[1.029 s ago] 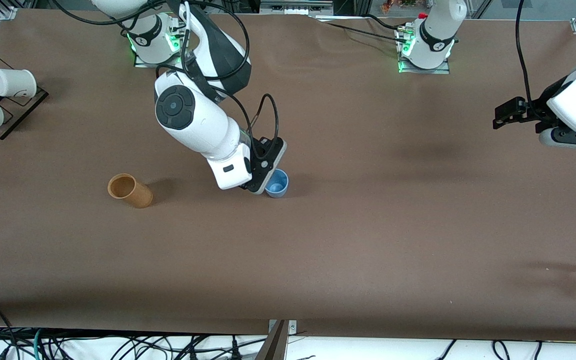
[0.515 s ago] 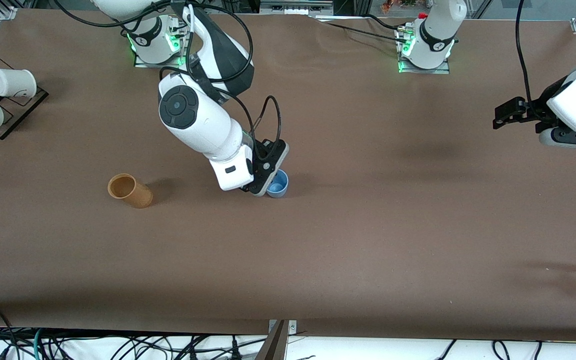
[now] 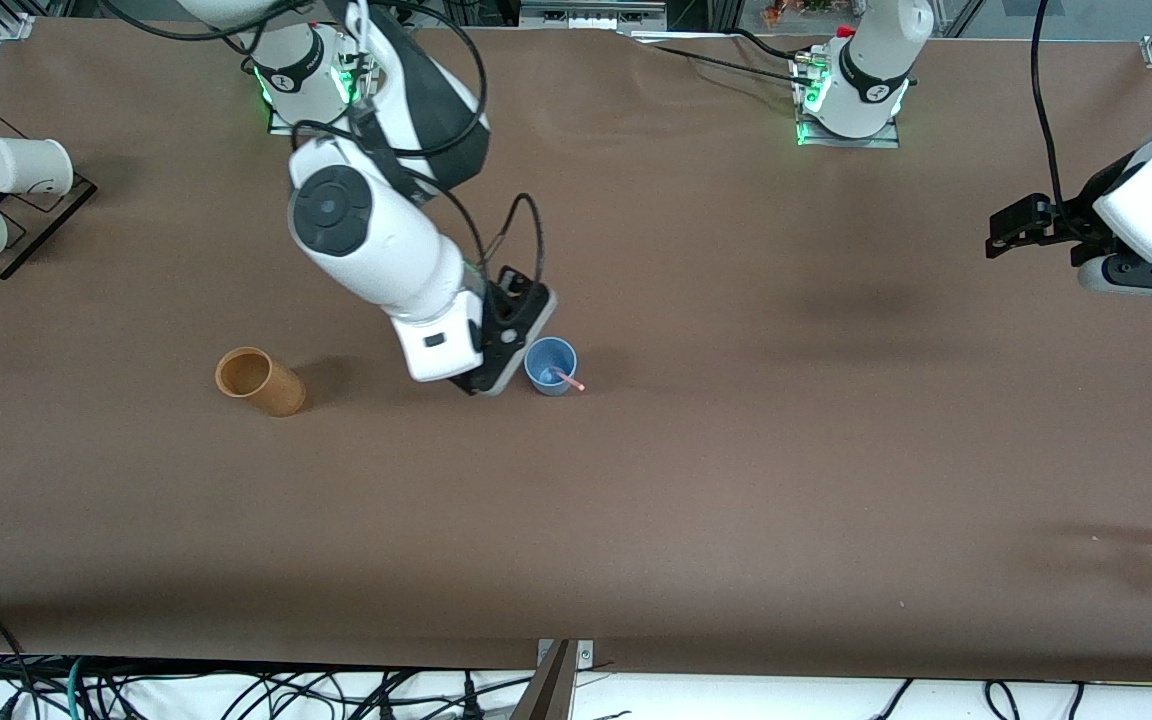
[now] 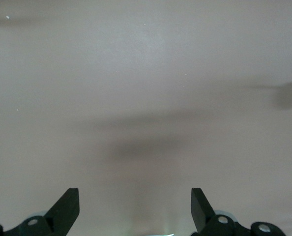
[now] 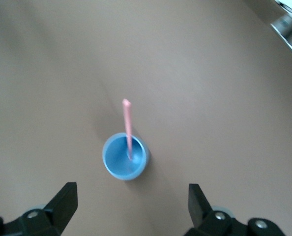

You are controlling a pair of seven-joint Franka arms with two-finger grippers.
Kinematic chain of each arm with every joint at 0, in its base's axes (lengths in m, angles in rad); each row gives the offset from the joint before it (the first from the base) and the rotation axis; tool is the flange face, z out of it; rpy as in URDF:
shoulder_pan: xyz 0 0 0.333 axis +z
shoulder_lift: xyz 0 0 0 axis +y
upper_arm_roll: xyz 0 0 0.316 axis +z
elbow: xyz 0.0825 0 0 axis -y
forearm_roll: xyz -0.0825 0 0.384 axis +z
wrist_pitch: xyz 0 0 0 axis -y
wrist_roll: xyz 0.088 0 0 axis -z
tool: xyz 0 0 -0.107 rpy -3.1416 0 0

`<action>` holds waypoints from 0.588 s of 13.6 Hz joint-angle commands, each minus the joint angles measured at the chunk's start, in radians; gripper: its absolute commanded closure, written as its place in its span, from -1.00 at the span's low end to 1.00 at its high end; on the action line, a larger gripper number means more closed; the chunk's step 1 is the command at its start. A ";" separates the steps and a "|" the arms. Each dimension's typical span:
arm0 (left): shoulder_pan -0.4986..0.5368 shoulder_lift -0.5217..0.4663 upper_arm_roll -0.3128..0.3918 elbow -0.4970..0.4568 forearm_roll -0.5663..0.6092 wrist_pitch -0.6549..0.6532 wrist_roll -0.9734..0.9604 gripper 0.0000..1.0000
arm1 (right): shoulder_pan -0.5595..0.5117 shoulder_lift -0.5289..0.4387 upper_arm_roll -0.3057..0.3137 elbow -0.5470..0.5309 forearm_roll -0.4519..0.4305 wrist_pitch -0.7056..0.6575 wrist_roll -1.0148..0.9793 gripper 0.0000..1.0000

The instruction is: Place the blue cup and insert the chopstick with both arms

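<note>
Chopstick [image 5: 128,129] leans inside your blue cup [image 3: 550,366], upright mid-counter [image 3: 736,450]. Right gripper [image 5: 131,209] beside the cup, jaws spread, empty. Left gripper [image 4: 135,209] waits well apart from it, jaws spread.

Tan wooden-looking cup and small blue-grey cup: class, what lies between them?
In the front view, between the tan wooden-looking cup and the small blue-grey cup, the right gripper hangs open above bare brown table.

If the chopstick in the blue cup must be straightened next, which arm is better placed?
Probably the right. Its open right gripper hovers beside the blue cup, where the chopstick leans on the rim. The left gripper, also open, waits at the left arm's end of the table.
</note>
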State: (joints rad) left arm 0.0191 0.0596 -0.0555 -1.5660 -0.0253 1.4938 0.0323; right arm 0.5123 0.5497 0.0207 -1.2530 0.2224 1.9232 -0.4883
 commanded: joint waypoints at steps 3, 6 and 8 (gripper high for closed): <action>0.001 0.009 0.000 0.023 -0.022 -0.004 0.018 -1.00 | 0.000 -0.098 -0.218 -0.009 -0.086 -0.225 0.020 -1.00; 0.001 0.009 0.000 0.023 -0.022 -0.004 0.018 -1.00 | 0.000 -0.117 -0.398 -0.005 -0.090 -0.367 0.060 -1.00; 0.001 0.009 0.000 0.023 -0.022 -0.004 0.018 -1.00 | 0.002 -0.125 -0.474 0.010 -0.083 -0.471 0.060 -1.00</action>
State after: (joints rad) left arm 0.0189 0.0598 -0.0557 -1.5658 -0.0253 1.4938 0.0323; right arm 0.4998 0.4445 -0.4019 -1.2504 0.1462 1.5356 -0.4623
